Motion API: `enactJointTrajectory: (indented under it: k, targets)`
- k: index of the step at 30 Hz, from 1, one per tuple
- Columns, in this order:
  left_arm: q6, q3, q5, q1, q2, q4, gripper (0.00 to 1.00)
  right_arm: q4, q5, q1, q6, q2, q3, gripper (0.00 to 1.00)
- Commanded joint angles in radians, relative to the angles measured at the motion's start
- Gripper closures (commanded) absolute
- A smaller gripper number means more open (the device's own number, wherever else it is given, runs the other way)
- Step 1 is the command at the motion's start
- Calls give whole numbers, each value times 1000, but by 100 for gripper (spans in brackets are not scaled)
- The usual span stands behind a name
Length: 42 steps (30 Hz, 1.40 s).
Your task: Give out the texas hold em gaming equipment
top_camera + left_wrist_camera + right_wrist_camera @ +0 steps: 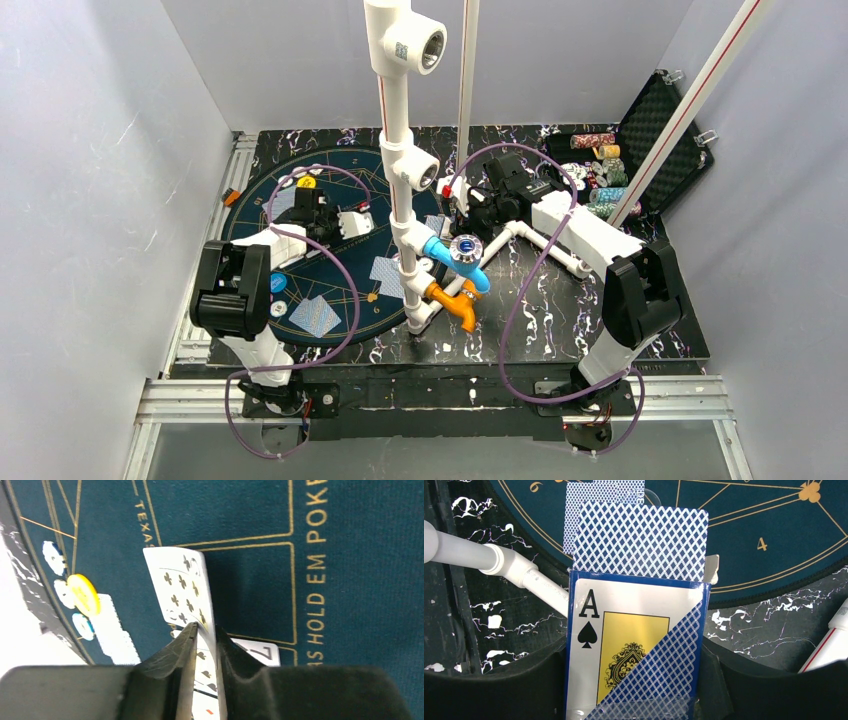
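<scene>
A white-faced playing card (182, 587) with clubs stands on edge over the dark blue poker mat (350, 555), and my left gripper (205, 630) is shut on its lower part. A seven card (260, 652) lies face up behind the fingers. Yellow (84, 594), white (52, 557) and blue (82, 626) chips sit at the mat's rim. My right gripper (636, 680) is shut on a card box (634, 645) printed with an ace of spades. Blue-backed cards (639, 540) stick out of its top. Several face-down cards (315, 315) (388, 268) lie on the mat (330, 250).
A white pipe frame (400, 150) with a blue fitting (455, 255) and an orange fitting (455, 300) rises between the arms. An open black case (640, 130) with chip stacks (600, 165) stands at the back right. A white pipe (499, 562) runs left of the box.
</scene>
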Motion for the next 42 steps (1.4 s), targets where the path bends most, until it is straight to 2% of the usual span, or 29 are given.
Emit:
enactJointTrajectory:
  k: [1, 4, 11, 12, 14, 17, 21, 24, 28, 29, 31, 36, 42]
  targets:
    - [66, -33, 7, -4, -19, -31, 72, 20, -10, -5, 3, -11, 20, 99]
    - [81, -36, 28, -4, -46, -101, 49, 24, -9, -5, 5, -10, 19, 99]
    - [-171, 91, 176, -2, -174, -362, 28, 30, -10, -5, 19, -6, 22, 99]
    - [-221, 120, 202, -1, -186, -405, 23, 32, -14, -5, 20, -5, 23, 99]
    - [-356, 196, 270, 5, -188, -487, 18, 38, -24, -5, 26, -4, 25, 99]
    - [-621, 286, 445, 6, -173, -552, 16, 50, -39, -5, 36, -1, 25, 99]
    - [-1041, 357, 739, 5, -96, -517, 12, 63, -48, -5, 44, 1, 18, 99]
    - [-1352, 351, 919, 2, -39, -354, 11, 62, -43, -5, 42, -8, 11, 99]
    - [-1684, 293, 1020, -29, -3, -65, 11, 60, -36, -4, 40, -18, 4, 99]
    - [-1736, 284, 1033, -42, 5, -11, 11, 62, -36, -2, 42, -21, 2, 99]
    - [-1780, 295, 1046, -73, 29, -1, 12, 65, -35, 1, 43, -25, -4, 99]
    - [-1814, 309, 1035, -154, 74, 0, 13, 71, -34, 13, 43, -23, -5, 99]
    - [-1843, 317, 1022, -201, 133, 4, 23, 67, -42, 21, 41, -23, 10, 99]
